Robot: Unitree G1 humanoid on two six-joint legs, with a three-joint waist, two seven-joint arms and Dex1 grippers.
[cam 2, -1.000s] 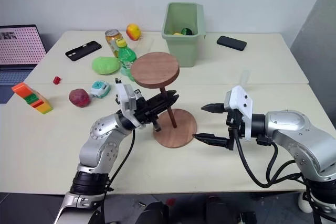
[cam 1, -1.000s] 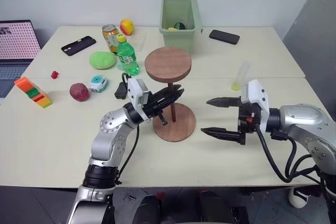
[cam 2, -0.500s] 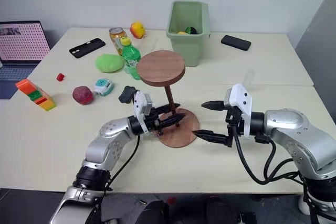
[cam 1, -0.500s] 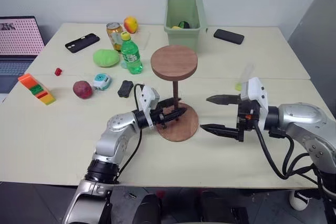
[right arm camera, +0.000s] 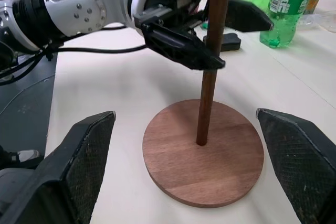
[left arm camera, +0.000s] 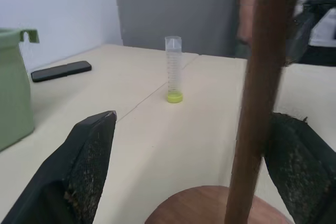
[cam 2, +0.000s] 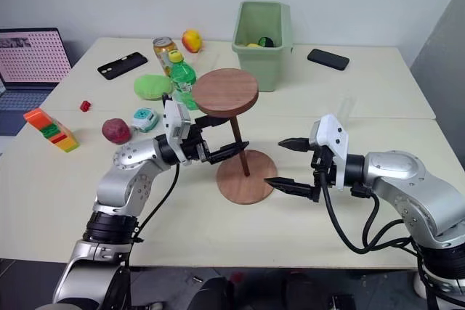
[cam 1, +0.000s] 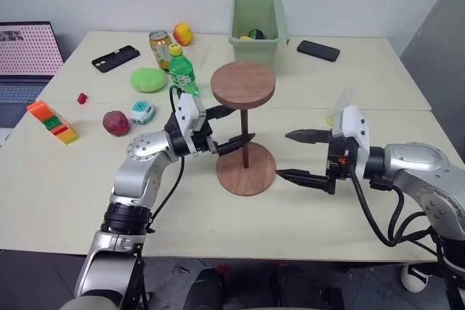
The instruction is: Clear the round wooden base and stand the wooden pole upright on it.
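The round wooden base (cam 1: 254,178) lies flat on the table in front of me. The wooden pole (cam 1: 245,147) stands upright in its centre, with its own disc (cam 1: 243,83) at the top. My left gripper (cam 1: 243,122) is open, one finger on each side of the rod at mid-height and neither pressing it. In the left wrist view the pole (left arm camera: 262,93) rises between the spread fingers (left arm camera: 84,166). My right gripper (cam 1: 282,154) is open and holds nothing, just right of the base's rim. The right wrist view looks across the base (right arm camera: 231,156).
A green bin (cam 1: 258,19) stands at the back with a phone (cam 1: 317,50) beside it. A clear tube (cam 1: 339,107) stands behind my right gripper. A green bottle (cam 1: 179,70), can, second phone (cam 1: 116,57), red ball (cam 1: 115,122) and orange block (cam 1: 51,123) lie left.
My left gripper has let go of the pole and opened. The pole stands free on the base. My right gripper has stayed still.
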